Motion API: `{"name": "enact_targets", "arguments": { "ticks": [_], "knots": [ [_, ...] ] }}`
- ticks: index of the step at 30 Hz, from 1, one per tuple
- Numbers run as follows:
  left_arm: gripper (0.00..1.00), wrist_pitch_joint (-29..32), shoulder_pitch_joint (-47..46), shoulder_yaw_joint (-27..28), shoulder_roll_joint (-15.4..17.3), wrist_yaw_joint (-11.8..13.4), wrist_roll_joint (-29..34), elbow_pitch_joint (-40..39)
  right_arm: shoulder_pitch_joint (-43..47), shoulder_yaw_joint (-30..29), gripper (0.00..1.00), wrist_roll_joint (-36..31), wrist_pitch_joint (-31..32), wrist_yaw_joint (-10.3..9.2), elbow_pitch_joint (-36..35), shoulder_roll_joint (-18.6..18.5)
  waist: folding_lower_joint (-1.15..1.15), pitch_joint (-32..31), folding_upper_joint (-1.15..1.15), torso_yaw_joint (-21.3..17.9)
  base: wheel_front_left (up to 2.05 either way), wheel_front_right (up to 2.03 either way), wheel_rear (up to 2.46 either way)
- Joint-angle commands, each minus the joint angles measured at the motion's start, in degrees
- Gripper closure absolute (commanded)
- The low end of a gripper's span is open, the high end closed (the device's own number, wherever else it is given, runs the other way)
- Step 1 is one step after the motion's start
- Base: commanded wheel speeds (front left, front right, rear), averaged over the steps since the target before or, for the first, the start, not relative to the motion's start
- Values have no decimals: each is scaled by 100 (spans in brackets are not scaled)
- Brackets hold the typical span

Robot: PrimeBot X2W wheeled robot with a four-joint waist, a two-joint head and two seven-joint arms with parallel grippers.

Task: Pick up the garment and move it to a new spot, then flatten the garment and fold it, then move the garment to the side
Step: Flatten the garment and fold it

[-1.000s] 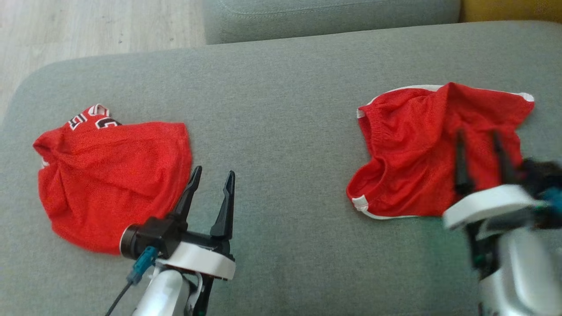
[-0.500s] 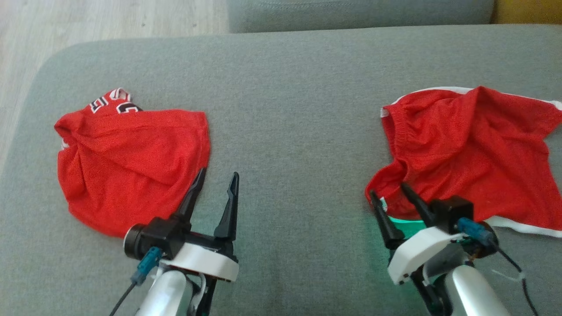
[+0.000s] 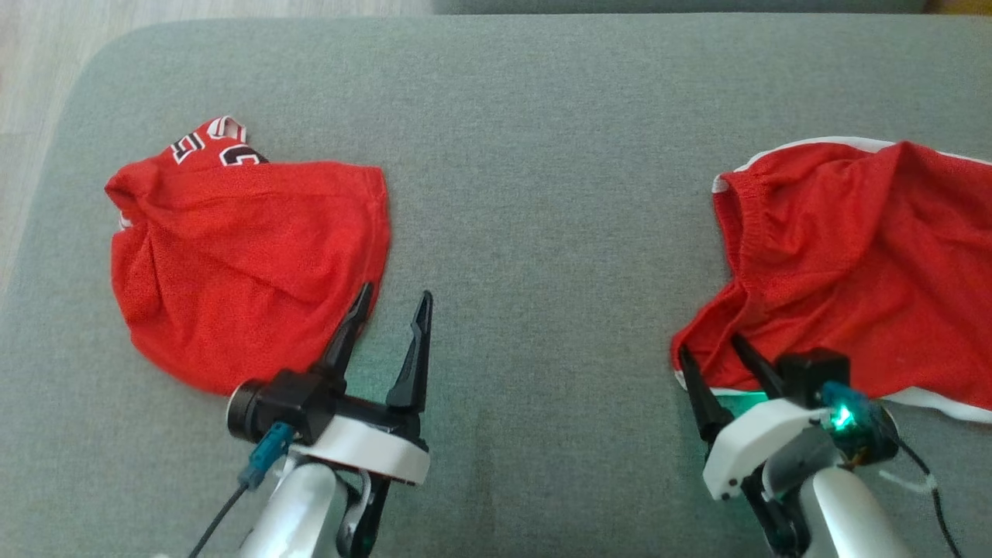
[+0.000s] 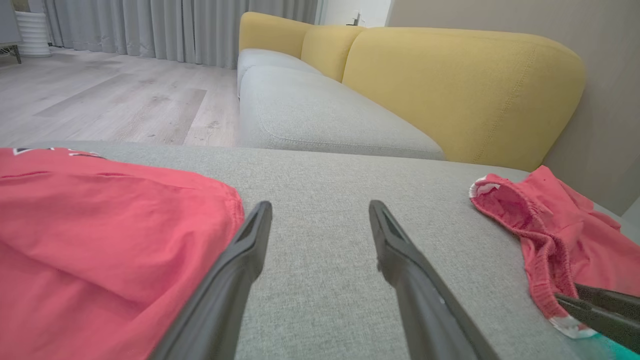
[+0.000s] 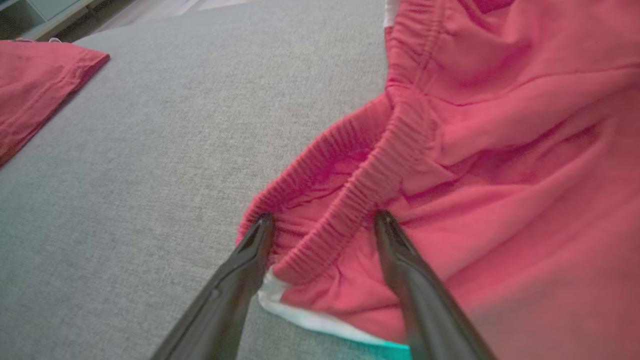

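1. Two garments lie on the grey upholstered seat (image 3: 542,194). The red shorts (image 3: 852,263) are at its right end, crumpled and unfolded, with white trim (image 5: 300,312) along their edges. Part of them runs past the right border of the head view.
2. The elastic waistband (image 5: 380,170) is bunched and curves down to the near left corner of the shorts.
3. The right gripper (image 3: 709,346) is at that corner. Its fingers are spread and straddle the waistband, one tip on each side, with nothing pinched. Whether the tips press into the fabric cannot be told.
4. The left gripper (image 3: 395,291) is spread and empty. It is over bare seat, just beside the right edge of the red jersey (image 3: 240,256). In the head view its left finger overlaps that edge.
5. The red jersey lies in a compact bundle at the left end of the seat, well apart from the shorts. Black-and-white lettering shows at its far edge.
6. Beyond the seat stands a sofa with yellow backrests (image 4: 450,85), on a pale wooden floor (image 4: 100,100).
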Motion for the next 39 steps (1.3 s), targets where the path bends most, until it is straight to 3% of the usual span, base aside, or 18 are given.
{"name": "enact_targets", "arguments": {
  "ticks": [1, 3, 4, 6, 22, 23, 24, 31, 39],
  "knots": [
    [0, -46, -236, 108, 2, 2, -19, -148, -271, 167, 0, 28, -13, -10, -61, -28, -1, 20, 0, 21, 0, 0, 0],
    [0, -46, -264, 90, 2, -1, -18, -138, -377, 158, 0, 89, -56, -10, 104, -28, -1, 47, 0, 40, 0, 0, 0],
    [0, -46, -277, 79, 2, -3, -20, -134, -433, 166, 20, 121, -85, -10, 187, -28, -1, 56, 0, 51, 0, 0, 0],
    [0, -46, -295, 52, 2, -6, -27, -128, -557, 225, 100, 189, -177, -10, 334, -28, -1, 73, 0, 74, 0, 0, 0],
    [0, -46, -315, 9, 2, -23, -27, -35, -1343, 1463, 100, 244, -491, -10, 900, -28, -1, 61, 0, 75, 0, 0, 0],
    [0, -46, -318, 13, 2, -25, -24, -31, -1380, 1519, 89, 243, -497, -10, 927, -28, -1, 59, 0, 70, 0, 0, 0],
    [0, -46, -321, 17, 2, -27, -22, -26, -1410, 1555, 0, 246, -506, -10, 953, -28, -1, 53, 0, 64, 0, 0, 0],
    [0, -46, -288, 128, 2, -44, -15, -64, -1345, 1352, 0, 311, -785, -10, 905, -28, -1, -86, 0, -165, 0, 0, 0],
    [0, -46, -193, 231, 2, -85, -86, -166, -782, 254, 0, -13, -1347, -10, 319, -28, -1, -300, 0, -637, 0, 0, 0]
  ]
}}
